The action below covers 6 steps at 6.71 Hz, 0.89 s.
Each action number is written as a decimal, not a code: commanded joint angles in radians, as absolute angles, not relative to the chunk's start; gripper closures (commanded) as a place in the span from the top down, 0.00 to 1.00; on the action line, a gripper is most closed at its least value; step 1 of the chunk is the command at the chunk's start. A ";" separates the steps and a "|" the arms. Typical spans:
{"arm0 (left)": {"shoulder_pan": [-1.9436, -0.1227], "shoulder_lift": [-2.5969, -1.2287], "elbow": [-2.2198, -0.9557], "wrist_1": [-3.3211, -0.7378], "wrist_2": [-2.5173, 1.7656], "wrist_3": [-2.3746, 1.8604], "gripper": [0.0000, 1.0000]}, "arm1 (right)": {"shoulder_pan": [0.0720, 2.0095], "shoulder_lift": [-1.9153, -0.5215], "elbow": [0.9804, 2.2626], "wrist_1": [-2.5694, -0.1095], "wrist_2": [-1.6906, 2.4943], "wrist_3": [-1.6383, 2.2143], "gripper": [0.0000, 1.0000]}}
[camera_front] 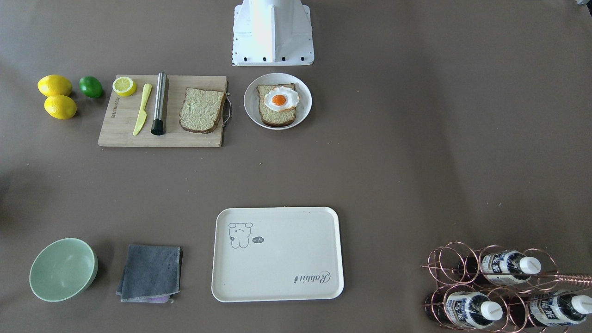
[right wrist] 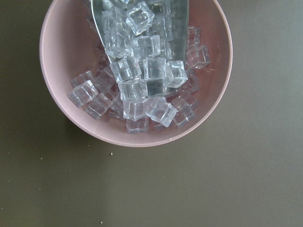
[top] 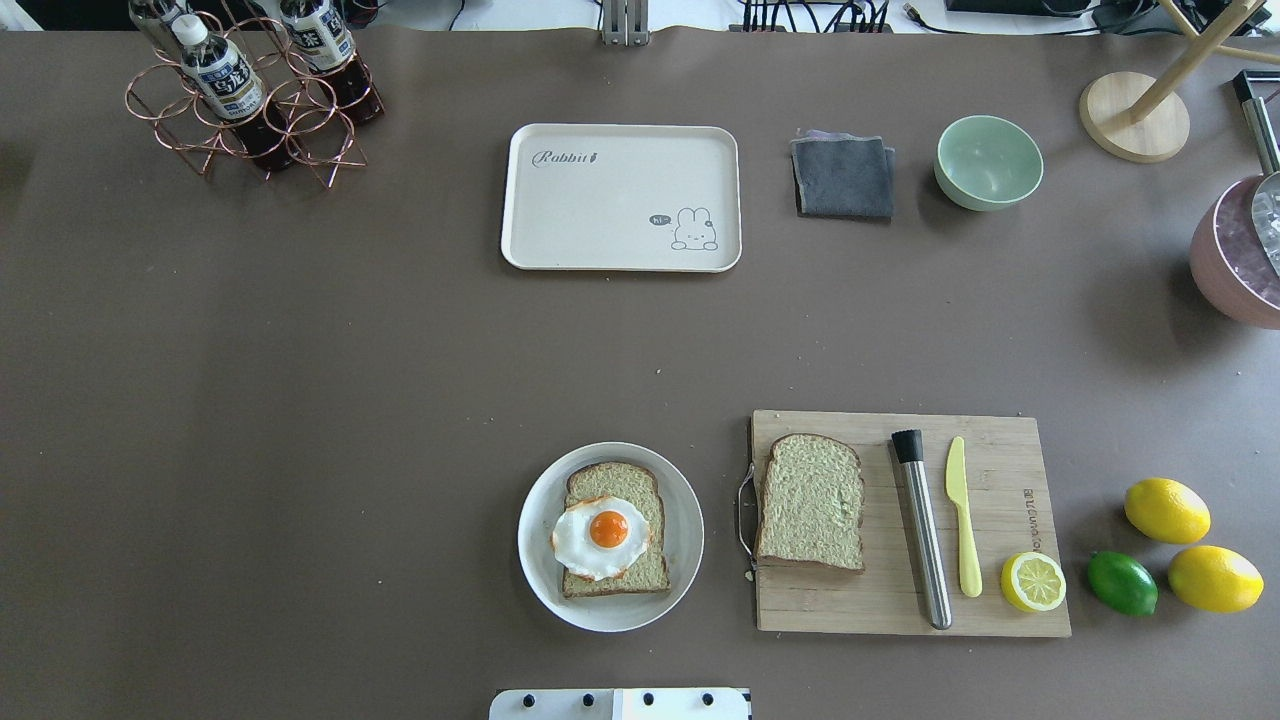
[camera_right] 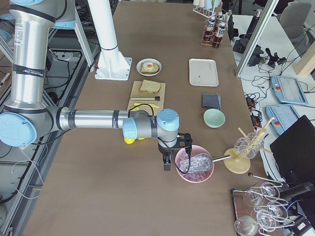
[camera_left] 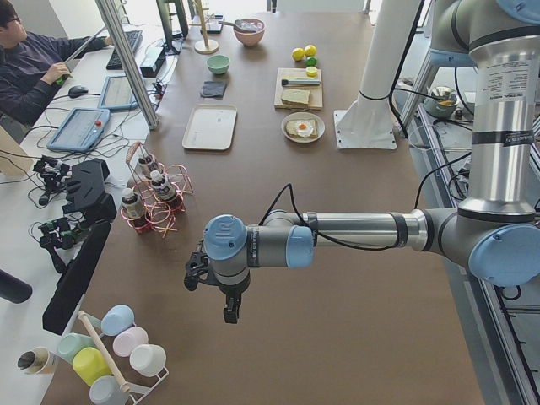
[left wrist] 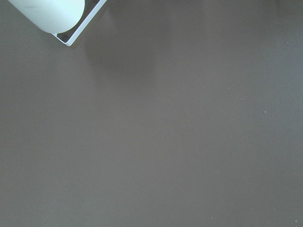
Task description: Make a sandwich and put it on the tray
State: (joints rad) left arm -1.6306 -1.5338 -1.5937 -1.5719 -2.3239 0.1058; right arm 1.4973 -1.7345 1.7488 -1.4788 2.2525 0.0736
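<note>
left gripper (camera_left: 229, 310) and right gripper (camera_right: 167, 163) only in side views, jaw state unclear

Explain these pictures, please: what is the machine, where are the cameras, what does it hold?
The machine is a robot: a left arm and a right arm at a table. Two pictures look down on the table from opposite sides, two look along it from its ends, two come from wrist cameras. One bread slice, with the fried egg on top, lies on the white plate; the second slice lies on the cutting board. The cream tray holds no food yet. The left gripper and the right gripper hang near the table's ends, far from the food; I see nothing in them, but cannot tell if they are open.
</note>
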 commanded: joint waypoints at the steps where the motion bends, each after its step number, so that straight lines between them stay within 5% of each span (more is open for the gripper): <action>1: -1.631 -1.531 -1.594 -1.571 -2.324 0.106 0.98 | 1.496 -1.735 1.749 -1.476 2.252 0.074 1.00; 6: -1.631 -1.542 -1.600 -1.574 -2.324 0.107 0.98 | 1.494 -1.735 1.749 -1.480 2.263 0.074 1.00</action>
State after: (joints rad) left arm -1.6306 -1.5345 -1.5960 -1.5723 -2.3240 0.1069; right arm 1.4942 -1.7349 1.7488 -1.4786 2.2589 0.0737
